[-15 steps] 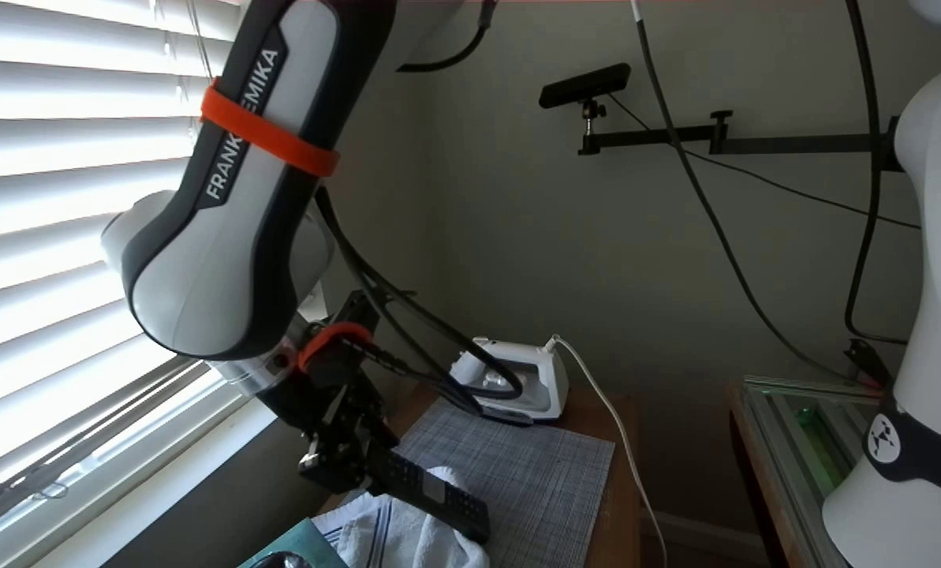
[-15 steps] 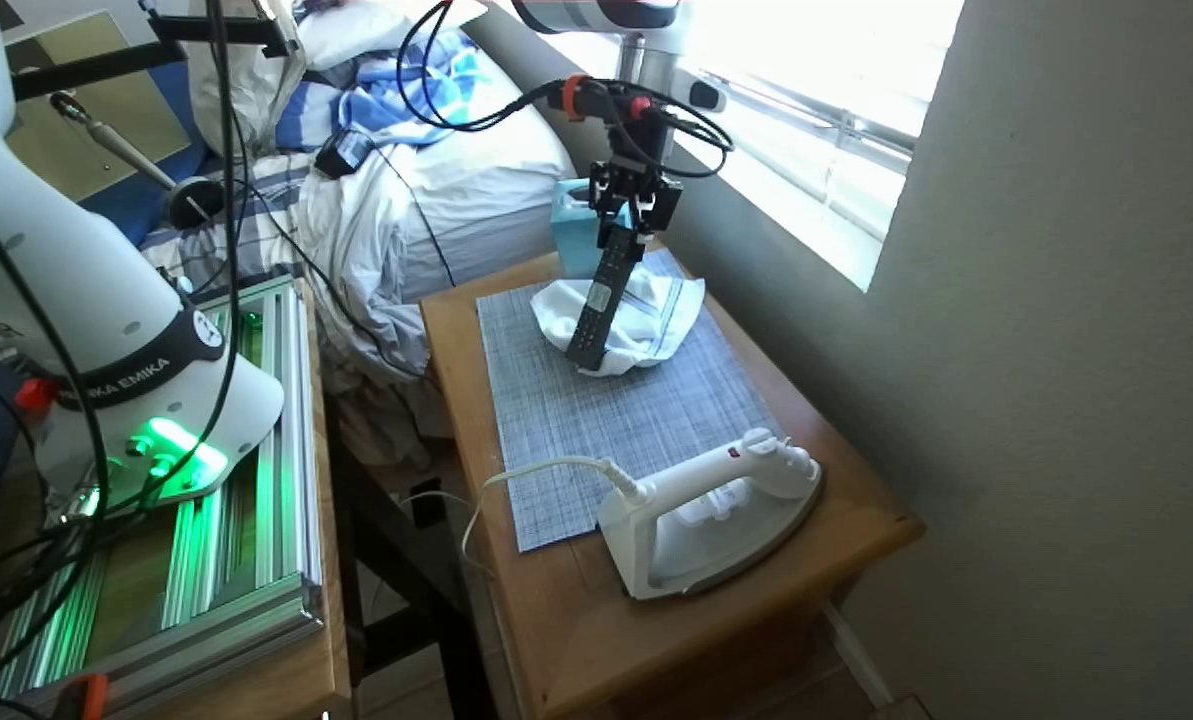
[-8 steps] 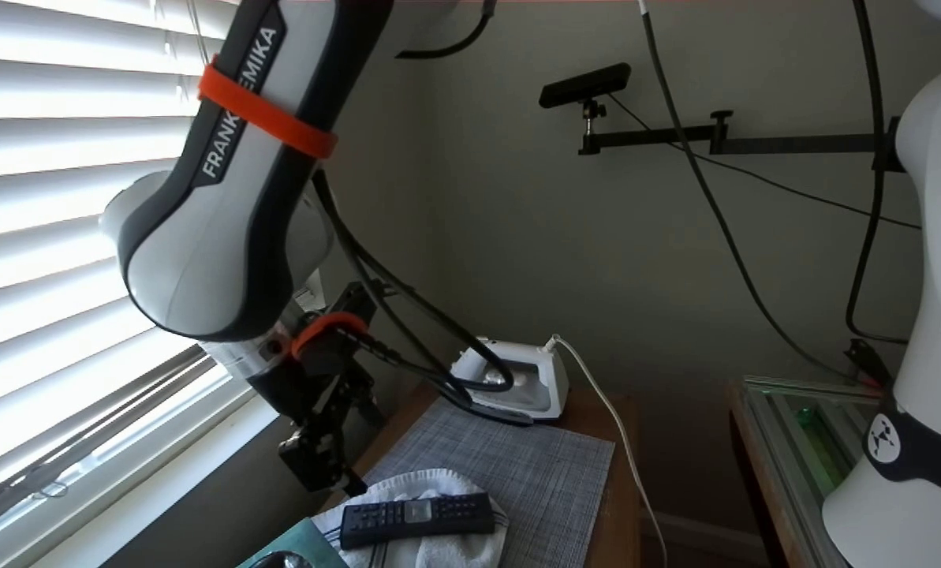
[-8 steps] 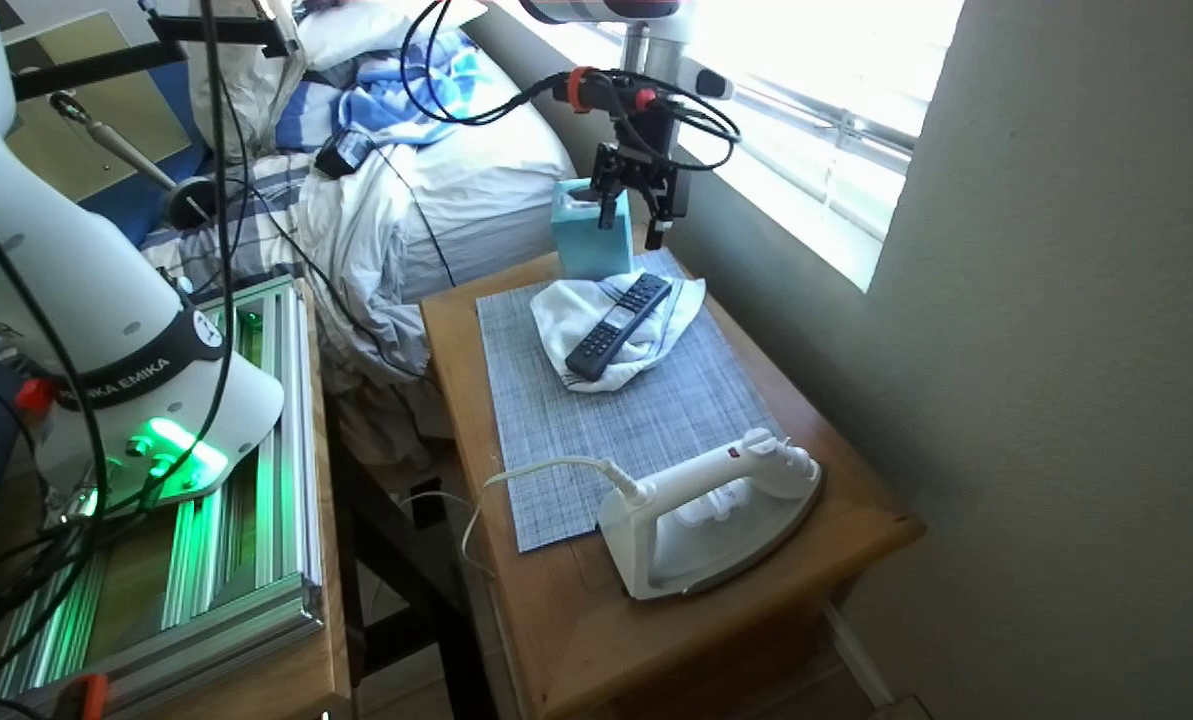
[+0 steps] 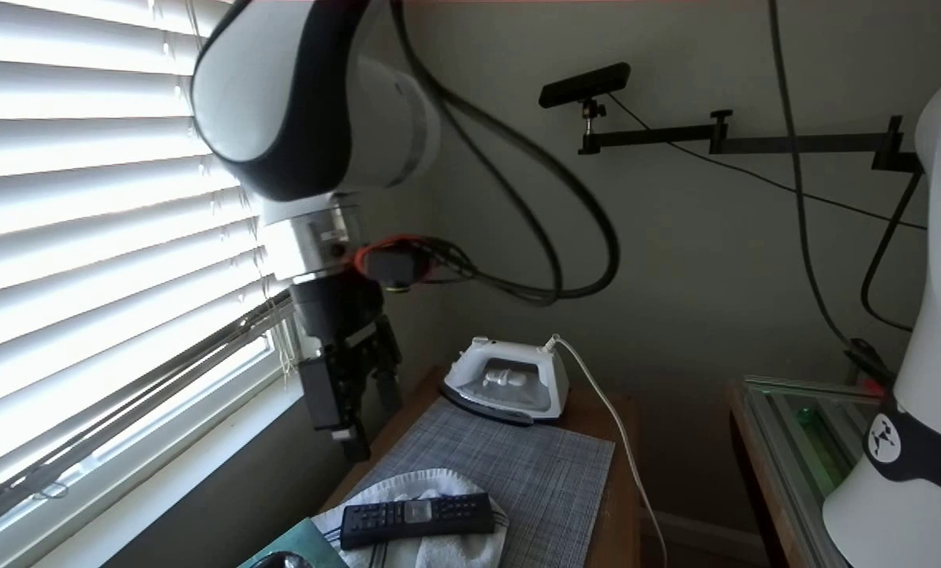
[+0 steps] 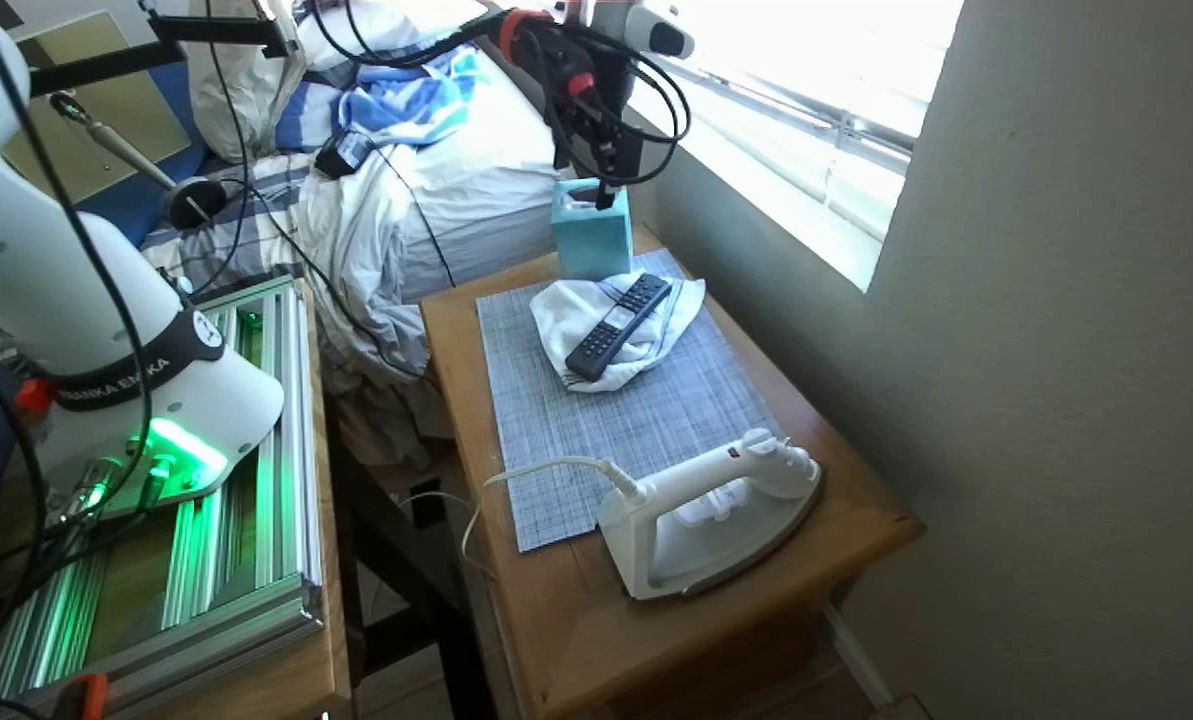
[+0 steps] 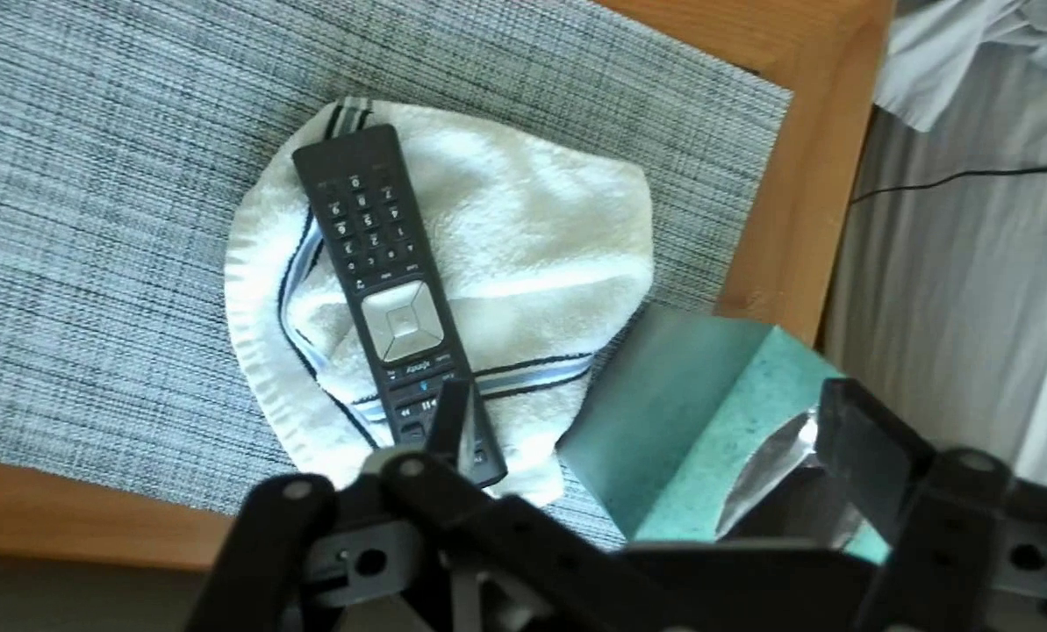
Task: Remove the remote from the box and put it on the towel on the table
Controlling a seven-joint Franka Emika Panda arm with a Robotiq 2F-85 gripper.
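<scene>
The black remote (image 7: pixel 369 219) lies flat across the folded white towel (image 7: pixel 541 211) with blue stripes, buttons facing up. Both exterior views also show the remote (image 5: pixel 417 519) (image 6: pixel 618 327) resting there. Beside the towel stands the teal box (image 7: pixel 663 421), a tissue-box shape with an oval opening in its top. My gripper (image 7: pixel 646 393) is raised above the box and the towel's near part, its fingers wide apart and nothing between them. One finger overlaps the remote's end in the wrist view, but an exterior view shows the gripper (image 5: pixel 375 426) well above it.
A grey woven placemat (image 6: pixel 556 450) lies under the towel on the wooden table (image 6: pixel 596 640). A white iron (image 6: pixel 706 510) with a cord stands at the table's other end. The window blinds (image 5: pixel 84 197) and wall run close along the arm's side. A bed (image 6: pixel 496 170) adjoins the table.
One second ago the remote hung tilted from the gripper over the towel. The jaws opened and it dropped flat onto the towel. Since then the arm has risen away and turned more upright.
</scene>
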